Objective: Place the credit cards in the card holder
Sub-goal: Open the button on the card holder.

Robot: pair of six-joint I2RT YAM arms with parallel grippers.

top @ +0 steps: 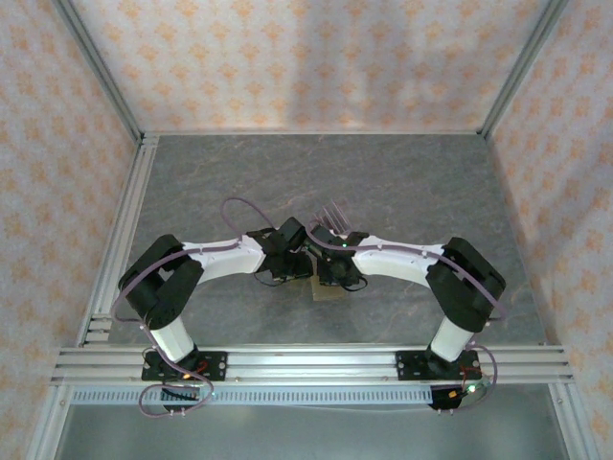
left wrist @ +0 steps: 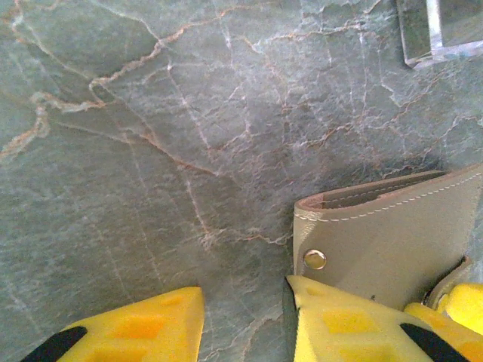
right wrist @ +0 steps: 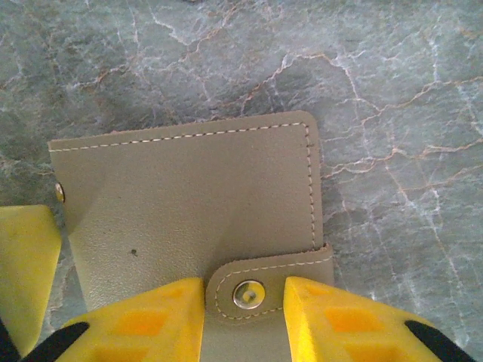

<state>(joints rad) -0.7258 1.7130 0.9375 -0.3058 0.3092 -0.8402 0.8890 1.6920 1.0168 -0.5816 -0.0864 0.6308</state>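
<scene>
Arm bases: bolted to the aluminium rail (top: pixel 306 364), nearer than the card holder (right wrist: pixel 189 188), one base out to each side of it.
Card holder: lies flat on the grey marble-patterned table top (top: pixel 402 182), about midway between the two arms and under both wrists. It is tan with pale stitching along its edges.
Snap tab (right wrist: pixel 226 283): wraps over the card holder's edge closest to the right wrist camera and has a round metal snap in its middle.
Right gripper (right wrist: pixel 245 285): jaws apart, yellow fingers (right wrist: pixel 143 320) over the card holder, one on each side of the snap. I cannot tell whether they pinch the tab.
Corner stud (left wrist: pixel 315 259): a small metal stud on the card holder's corner, on the side towards the left arm.
Left gripper (left wrist: pixel 243 290): jaws apart with bare marble between them. One finger overlaps the card holder's corner just beside the corner stud; the other sits off the card holder, over the table top.
Acrylic stand (top: pixel 333 216): clear and slotted, just beyond the card holder and apart from it.
Walls (top: pixel 306 57): pale with an orange pattern, well beyond the card holder at the far edge.
</scene>
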